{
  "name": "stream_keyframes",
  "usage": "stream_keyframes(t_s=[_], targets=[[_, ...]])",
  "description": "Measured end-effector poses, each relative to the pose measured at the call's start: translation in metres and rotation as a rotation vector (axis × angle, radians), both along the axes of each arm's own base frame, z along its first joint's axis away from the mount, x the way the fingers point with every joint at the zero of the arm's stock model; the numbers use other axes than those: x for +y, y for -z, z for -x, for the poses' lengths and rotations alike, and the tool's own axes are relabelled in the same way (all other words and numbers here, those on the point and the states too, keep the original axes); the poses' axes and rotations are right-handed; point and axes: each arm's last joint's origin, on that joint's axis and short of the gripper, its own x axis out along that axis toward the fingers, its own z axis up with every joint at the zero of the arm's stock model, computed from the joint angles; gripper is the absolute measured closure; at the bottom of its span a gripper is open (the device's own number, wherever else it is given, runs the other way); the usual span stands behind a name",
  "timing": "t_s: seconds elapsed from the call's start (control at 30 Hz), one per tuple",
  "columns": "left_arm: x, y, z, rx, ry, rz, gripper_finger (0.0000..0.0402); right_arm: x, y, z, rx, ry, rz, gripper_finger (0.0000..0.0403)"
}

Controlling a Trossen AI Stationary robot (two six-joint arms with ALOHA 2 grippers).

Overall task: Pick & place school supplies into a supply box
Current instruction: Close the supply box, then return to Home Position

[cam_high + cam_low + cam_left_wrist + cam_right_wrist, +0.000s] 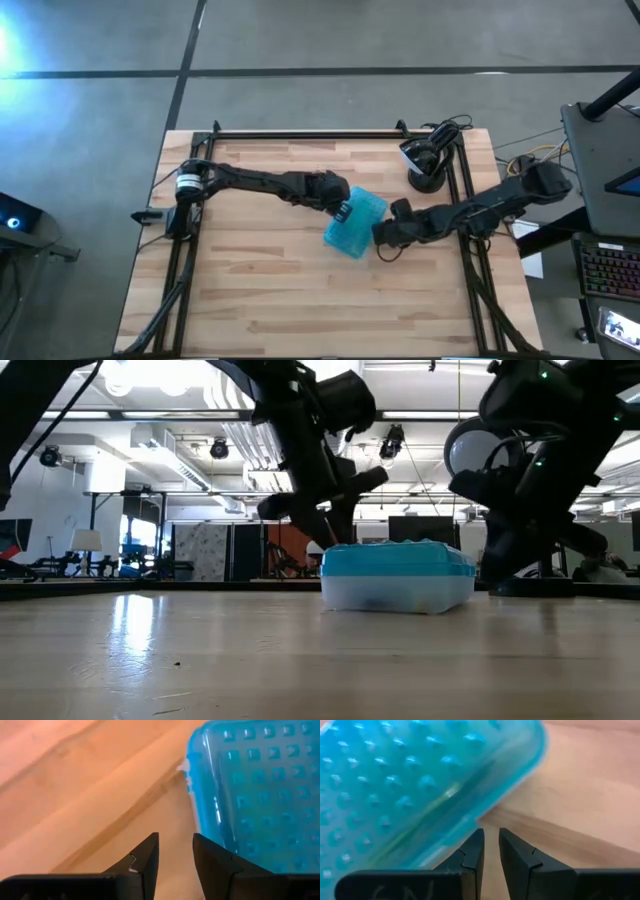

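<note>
The supply box [355, 224], clear with a teal studded lid [397, 560] on top, rests flat on the table's middle [395, 592]. The school supplies show only as faint long shapes through the lid [437, 802]. My left gripper [341, 205] hangs at the box's far-left corner, its fingers a little apart [175, 855] beside the lid [255, 780]. My right gripper [384, 236] stands low at the box's right side. Its fingers are almost together [491, 837], next to the lid's rim [485, 795]. My left gripper stands close against the lid's corner [200, 820], slanting down from the table's left. Whether a finger [215, 865] touches the box, I cannot tell. My right gripper slants steeply down from the table's right. One finger [472, 852] lies by the box's side wall [455, 837]; I cannot tell if it touches.
A black round-based desk lamp [428, 168] with cables sits at the far right of the table. Dark frame rails [300, 133] run along the far and side edges. Bare wood [300, 300] spreads over the near half.
</note>
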Motion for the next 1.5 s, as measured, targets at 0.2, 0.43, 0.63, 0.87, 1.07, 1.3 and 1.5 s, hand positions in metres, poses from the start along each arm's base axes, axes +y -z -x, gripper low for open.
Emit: stream_keyframes(t_s=[0.2,0.43,0.63,0.87,1.07,1.3,1.5], targets=[[-0.022,0.021,0.006,0.012,0.044,0.143,0.0298,-0.008,-0.006,-0.020,0.030,-0.076,0.050,0.0351],[-0.060,0.029,0.017,0.069,0.071,0.168,0.0298,-0.015,-0.012,-0.044,0.052,-0.145,0.056,0.0351],[-0.071,0.019,0.032,0.141,0.053,0.077,0.0298,-0.012,-0.017,-0.057,0.036,-0.190,0.030,0.0351],[-0.065,0.009,0.069,0.156,-0.071,0.044,0.0298,-0.013,-0.029,-0.046,0.065,-0.196,0.049,0.0351],[-0.071,-0.020,0.097,-0.115,-0.074,0.059,0.0298,0.000,-0.053,-0.025,0.065,-0.253,0.159,0.0351],[-0.081,-0.073,0.125,-0.583,0.136,-0.039,0.0298,0.031,-0.111,0.024,-0.166,-0.531,0.347,0.0351],[-0.075,-0.100,0.158,-0.748,0.065,0.010,0.0298,0.022,-0.140,0.077,-0.298,-0.472,0.312,0.0351]])
